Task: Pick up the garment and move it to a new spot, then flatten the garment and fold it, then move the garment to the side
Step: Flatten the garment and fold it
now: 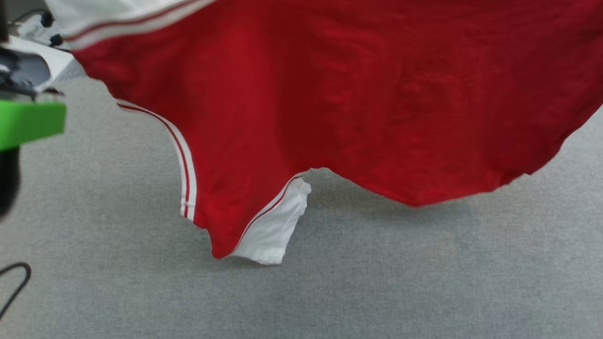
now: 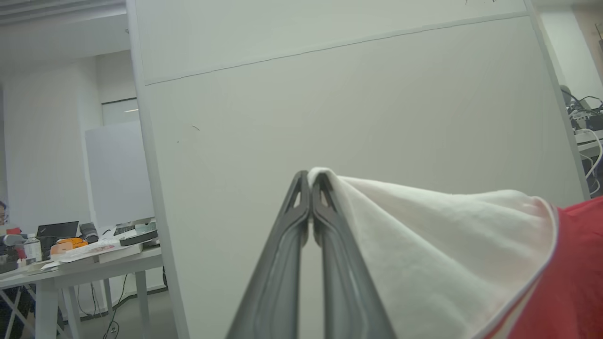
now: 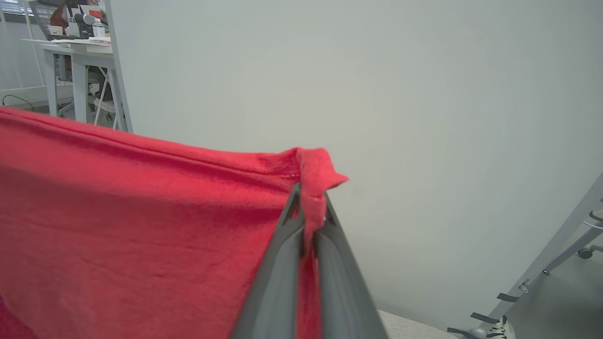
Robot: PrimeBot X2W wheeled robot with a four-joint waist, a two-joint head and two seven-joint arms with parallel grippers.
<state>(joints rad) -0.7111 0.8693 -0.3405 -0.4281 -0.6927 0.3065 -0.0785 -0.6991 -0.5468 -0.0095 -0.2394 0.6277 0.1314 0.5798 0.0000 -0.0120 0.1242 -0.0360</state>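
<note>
The red garment (image 1: 339, 94) hangs stretched in the air above the grey table (image 1: 377, 282), its plain red side toward the head view. One white sleeve (image 1: 273, 226) with striped trim dangles down and touches the table. In the left wrist view my left gripper (image 2: 310, 176) is shut on the edge of the other white sleeve (image 2: 438, 245). In the right wrist view my right gripper (image 3: 308, 197) is shut on a bunched red corner of the garment (image 3: 141, 221), which spreads away to the left.
A green block (image 1: 28, 123) on dark gear sits at the table's left edge, and a black cable (image 1: 14, 282) loops at the lower left. A pale partition wall (image 2: 358, 108) stands ahead of both wrists. A cluttered desk (image 2: 85, 263) stands beyond it.
</note>
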